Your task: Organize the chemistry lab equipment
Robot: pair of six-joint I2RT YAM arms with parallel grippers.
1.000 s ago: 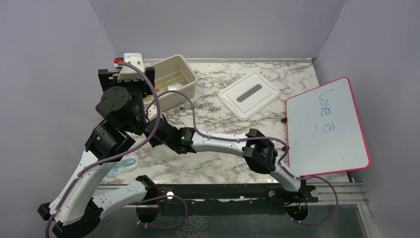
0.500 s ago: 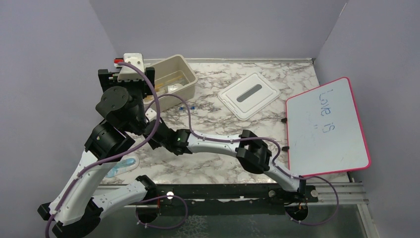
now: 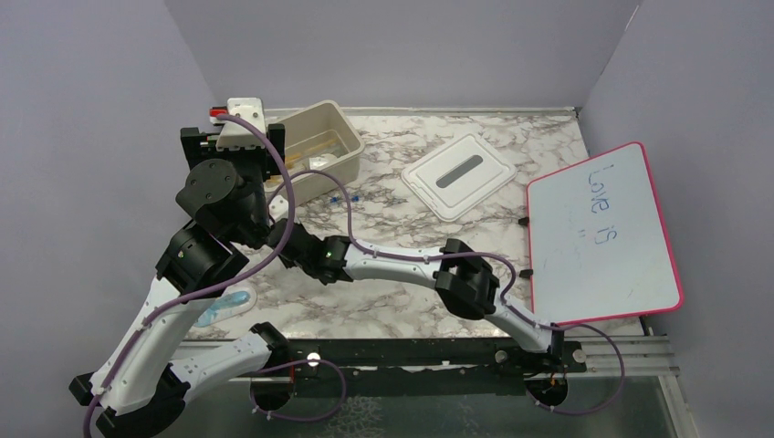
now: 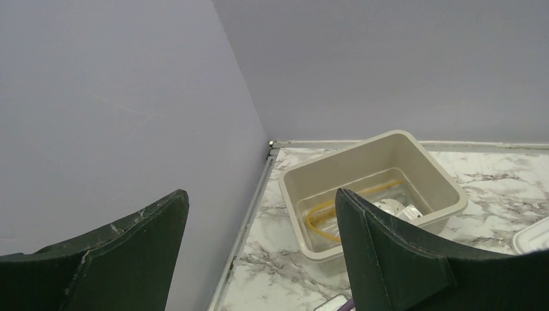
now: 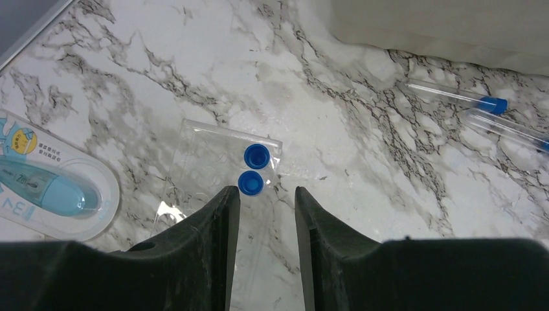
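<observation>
Beige plastic bin (image 4: 349,149) at the back left of the marble table (image 5: 362,168): in it I see a loop of amber rubber tubing (image 4: 317,210) and some pale packets (image 4: 395,208) I can't identify. My left gripper's right-hand finger cuts across its near side. The left gripper (image 4: 259,201) hangs high, facing the bin, jaws spread wide with nothing between them.

On the marble by the bin's outer wall stands a clear rack (image 5: 213,155) holding two blue-capped test tubes. The right gripper (image 5: 267,194) is low over the rack's near end, jaws a narrow gap apart with the clear rack and marble showing between them; I see no pinch. From overhead this gripper is hidden under the left arm.

Two more blue-capped test tubes (image 5: 453,97) lie right of the rack, one cut off by the frame. A blister pack (image 5: 52,188) sits left, its print unreadable. The white lid (image 3: 459,176) and red-bordered whiteboard (image 3: 602,237) lie further right.
</observation>
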